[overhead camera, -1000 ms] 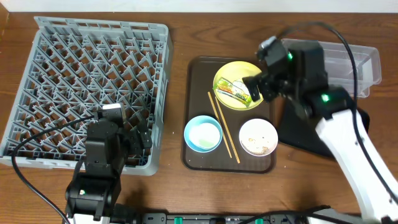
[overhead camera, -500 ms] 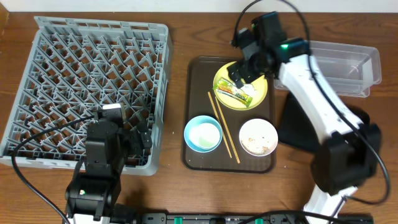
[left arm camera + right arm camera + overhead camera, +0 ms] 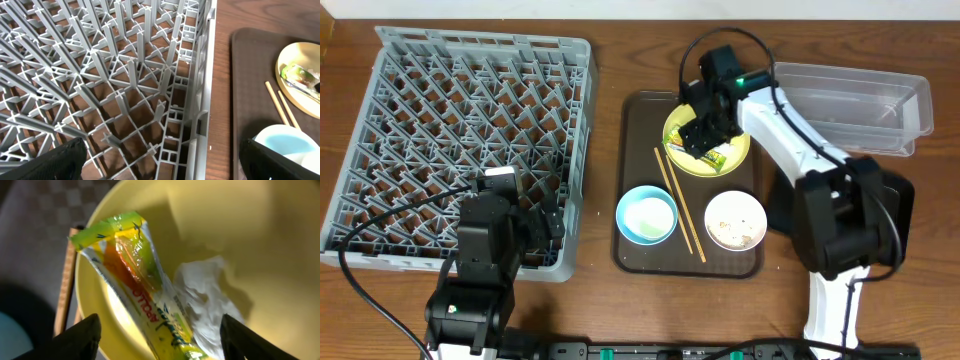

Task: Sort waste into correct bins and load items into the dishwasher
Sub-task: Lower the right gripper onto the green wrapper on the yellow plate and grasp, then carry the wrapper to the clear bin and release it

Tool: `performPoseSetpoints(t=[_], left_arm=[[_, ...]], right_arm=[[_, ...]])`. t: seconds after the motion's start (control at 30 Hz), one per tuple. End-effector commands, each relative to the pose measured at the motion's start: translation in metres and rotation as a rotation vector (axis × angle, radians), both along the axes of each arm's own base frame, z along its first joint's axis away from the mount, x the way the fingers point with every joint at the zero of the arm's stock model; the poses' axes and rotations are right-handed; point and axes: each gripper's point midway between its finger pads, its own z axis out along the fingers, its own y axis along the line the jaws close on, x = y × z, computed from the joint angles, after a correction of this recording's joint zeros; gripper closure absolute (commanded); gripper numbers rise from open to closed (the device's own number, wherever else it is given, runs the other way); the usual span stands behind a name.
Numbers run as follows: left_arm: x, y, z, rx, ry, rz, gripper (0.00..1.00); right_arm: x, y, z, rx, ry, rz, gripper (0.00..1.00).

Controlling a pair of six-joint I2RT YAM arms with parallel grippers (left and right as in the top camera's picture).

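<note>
Right gripper (image 3: 160, 332): fingers spread, straddling the wrapper (image 3: 132, 275), not yet pinching it. The wrapper lies on the plate (image 3: 225, 220), with the paper scrap (image 3: 205, 292) touching its side. We judge it light, crinkly, slick film. We'd pinch mid-body across the narrow width, clear of the scrap. Left gripper (image 3: 162, 150): open wide, empty, over the rack (image 3: 125, 75).

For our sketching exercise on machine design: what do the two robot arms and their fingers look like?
The right arm has white tube-like links with black joints, a small green light and a looping black cable. The left arm is black with a small white block on top. Both have blunt black fingers.
</note>
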Motion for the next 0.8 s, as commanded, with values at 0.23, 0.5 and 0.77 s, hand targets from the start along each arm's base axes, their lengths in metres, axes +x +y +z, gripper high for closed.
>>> performPoseSetpoints(t=[0.23,0.5,0.77], left_arm=[[0.002,0.001,0.011,0.000,-0.025,0.004,0.01],[0.002,0.001,0.011,0.000,-0.025,0.004,0.01],[0.002,0.001,0.011,0.000,-0.026,0.005,0.01]], right_arm=[[-0.009,0.009,-0.025,-0.013,0.067,-0.015,0.45],[-0.014,0.007,-0.027,-0.019,0.094,-0.042,0.94],[-0.015,0.006,-0.001,-0.004,0.086,-0.076,0.99]])
